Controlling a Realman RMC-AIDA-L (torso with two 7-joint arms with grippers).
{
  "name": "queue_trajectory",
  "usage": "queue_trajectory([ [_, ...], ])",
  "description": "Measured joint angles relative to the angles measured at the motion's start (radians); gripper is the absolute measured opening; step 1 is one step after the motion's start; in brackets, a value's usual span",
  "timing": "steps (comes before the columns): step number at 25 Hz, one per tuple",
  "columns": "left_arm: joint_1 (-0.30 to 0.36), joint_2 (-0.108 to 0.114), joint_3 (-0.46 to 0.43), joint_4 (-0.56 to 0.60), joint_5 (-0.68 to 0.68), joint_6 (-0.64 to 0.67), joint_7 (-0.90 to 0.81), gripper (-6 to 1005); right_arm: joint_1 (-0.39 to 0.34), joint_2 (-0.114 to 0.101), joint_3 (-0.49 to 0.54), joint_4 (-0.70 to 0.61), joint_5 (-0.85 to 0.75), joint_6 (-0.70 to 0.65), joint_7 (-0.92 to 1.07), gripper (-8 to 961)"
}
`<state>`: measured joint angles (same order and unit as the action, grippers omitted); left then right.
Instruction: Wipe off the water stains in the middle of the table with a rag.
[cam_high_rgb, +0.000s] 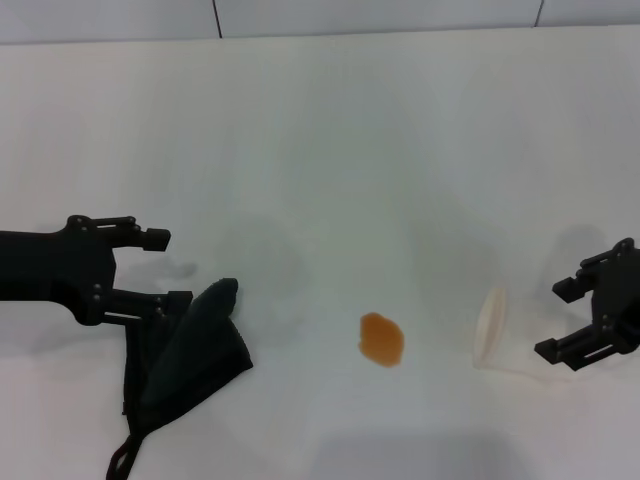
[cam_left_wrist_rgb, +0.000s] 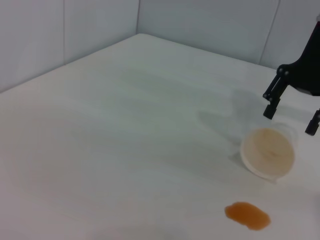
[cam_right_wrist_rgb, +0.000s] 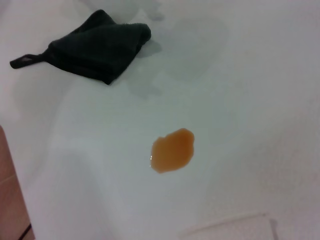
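Left gripper (cam_high_rgb: 160, 268) near the counter's (cam_high_rgb: 330, 130) left edge, jaws spread, holding nothing, lower finger touching or just over the rag (cam_high_rgb: 185, 350). Rag crumpled at the front-left, long axis running from the jaws toward the front edge, loop cut off there. Water stains (cam_high_rgb: 382, 339), one orange blot, mid-counter near the front, right of the rag and closer to the right arm's side. Tipped paper cup (cam_high_rgb: 492, 325) further right. Right gripper (cam_high_rgb: 565, 320) by the right edge, jaws parted, empty. Actual finger-to-cloth contact hard to judge.
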<state>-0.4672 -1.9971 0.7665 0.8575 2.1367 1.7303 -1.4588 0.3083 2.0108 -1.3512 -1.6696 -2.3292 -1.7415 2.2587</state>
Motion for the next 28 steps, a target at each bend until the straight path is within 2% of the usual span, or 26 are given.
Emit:
queue_trajectory([
  [11, -0.002, 0.000, 0.000, 0.000, -0.001, 0.000, -0.002, 886, 0.049, 0.000, -0.036, 0.085, -0.042, 0.039, 0.001, 766],
  [28, -0.002, -0.002, -0.001, 0.000, -0.005, -0.008, -0.002, 886, 0.061, 0.001, -0.061, 0.149, -0.084, 0.077, 0.000, 766],
])
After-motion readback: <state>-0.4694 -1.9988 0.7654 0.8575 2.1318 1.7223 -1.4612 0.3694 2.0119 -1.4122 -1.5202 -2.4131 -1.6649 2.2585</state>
